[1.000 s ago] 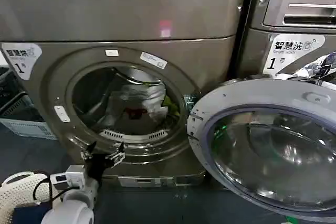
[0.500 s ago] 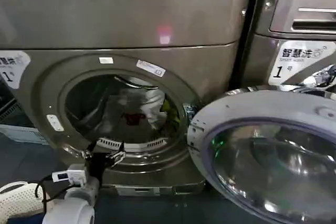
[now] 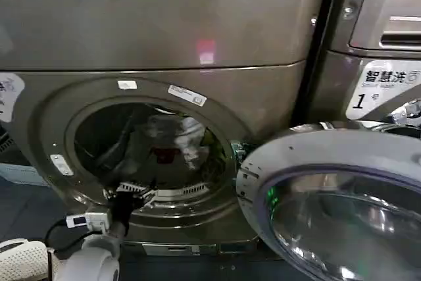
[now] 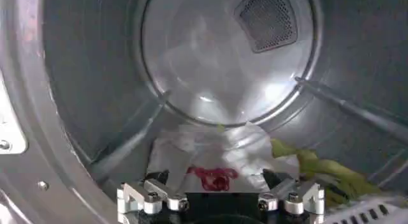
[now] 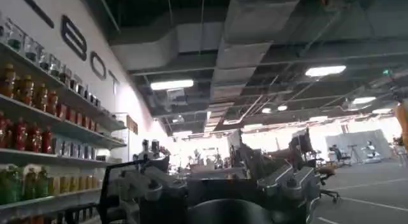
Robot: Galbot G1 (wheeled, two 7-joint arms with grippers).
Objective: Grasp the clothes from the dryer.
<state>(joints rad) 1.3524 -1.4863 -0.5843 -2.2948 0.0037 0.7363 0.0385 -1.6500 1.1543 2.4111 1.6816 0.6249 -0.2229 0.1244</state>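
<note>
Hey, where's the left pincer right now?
In the head view the left pincer is at the lower rim of the dryer porthole, open and aimed at the clothes lying on the drum floor.

Two machines stand side by side: one dryer [image 3: 164, 37] with one open door [image 3: 335, 195], and one neighbour [image 3: 375, 44]. One pile of clothes [image 3: 177, 143] lies inside. One claw [image 3: 129, 192] shows at the opening.

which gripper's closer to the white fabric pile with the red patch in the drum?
Left. The left gripper is open at the bronze-grey dryer's porthole lip, facing the white fabric pile with the red patch just ahead. The right gripper points away into the room.
</note>
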